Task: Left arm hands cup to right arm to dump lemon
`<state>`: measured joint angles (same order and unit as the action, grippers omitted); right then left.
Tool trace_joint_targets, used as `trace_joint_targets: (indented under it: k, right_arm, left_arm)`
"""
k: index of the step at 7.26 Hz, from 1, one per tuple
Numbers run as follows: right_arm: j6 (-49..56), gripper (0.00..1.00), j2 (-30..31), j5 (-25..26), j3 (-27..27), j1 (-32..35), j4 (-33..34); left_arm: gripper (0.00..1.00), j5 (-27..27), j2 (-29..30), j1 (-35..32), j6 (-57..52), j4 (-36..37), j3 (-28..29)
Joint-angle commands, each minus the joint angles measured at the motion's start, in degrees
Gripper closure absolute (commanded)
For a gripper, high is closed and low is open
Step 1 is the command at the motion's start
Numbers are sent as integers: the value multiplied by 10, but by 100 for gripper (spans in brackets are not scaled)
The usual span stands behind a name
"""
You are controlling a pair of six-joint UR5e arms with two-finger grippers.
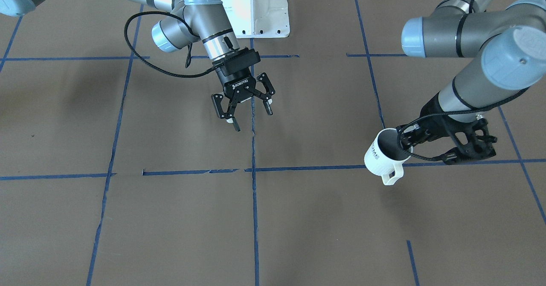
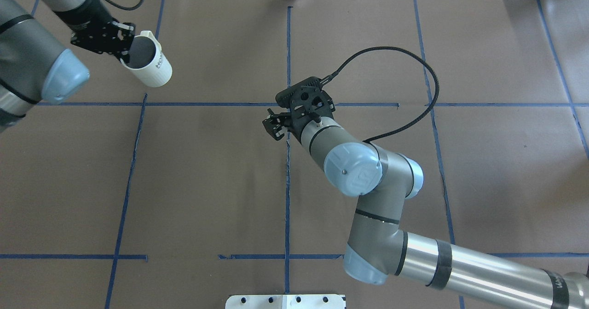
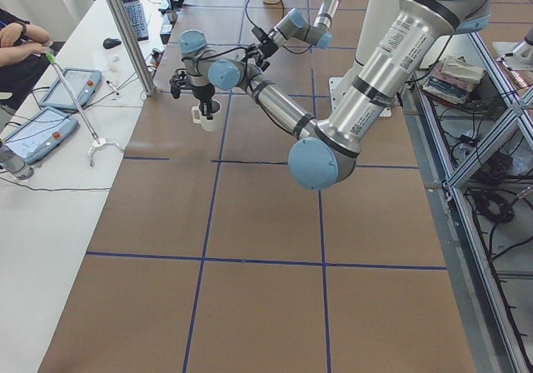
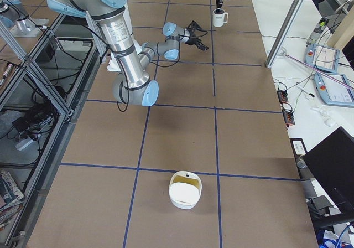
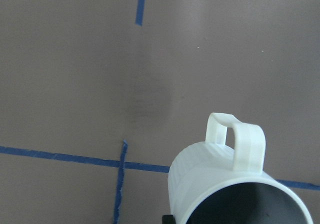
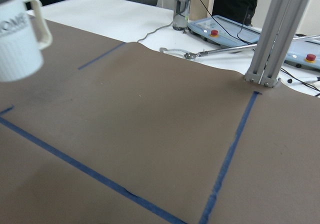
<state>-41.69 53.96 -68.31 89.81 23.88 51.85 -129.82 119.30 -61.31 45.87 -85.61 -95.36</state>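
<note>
A brown paper-covered table is gridded with blue tape, and a white bench with tablets runs alongside.

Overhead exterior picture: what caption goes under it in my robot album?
Left arm's fingers grip the tilted white cup by its rim; right arm's open fingers hover at centre.

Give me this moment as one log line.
left gripper: shut on cup rim | cup: lifted, tilted | right gripper: open, empty | lemon: not visible | handover: not done
</note>
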Motion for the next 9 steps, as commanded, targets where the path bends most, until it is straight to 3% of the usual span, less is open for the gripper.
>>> trace_joint_targets:
  k: [1,2,3,4,6,8,9]
  right_arm:
    - [-7,0,4,-144,32,88,145]
    - [-6,0,10,-231,33,140,193]
    - [1,0,31,-335,33,198,205]
    - [2,0,58,-405,40,237,203]
    - [15,0,102,-445,49,280,207]
    - [133,0,122,-601,51,397,265]
    - [185,0,141,-640,55,439,295]
  left_arm:
    - [100,0,-98,-23,-90,-1,-61]
    - [100,1,-152,-28,-113,-11,-84]
    - [100,-1,-192,-39,-136,-19,-99]
    - [100,0,-242,-46,-154,-28,-114]
    - [100,0,-309,-45,-150,-105,-99]
    - [100,-1,-309,-43,-123,-110,-97]
    - [100,0,-310,-43,-114,-131,-88]
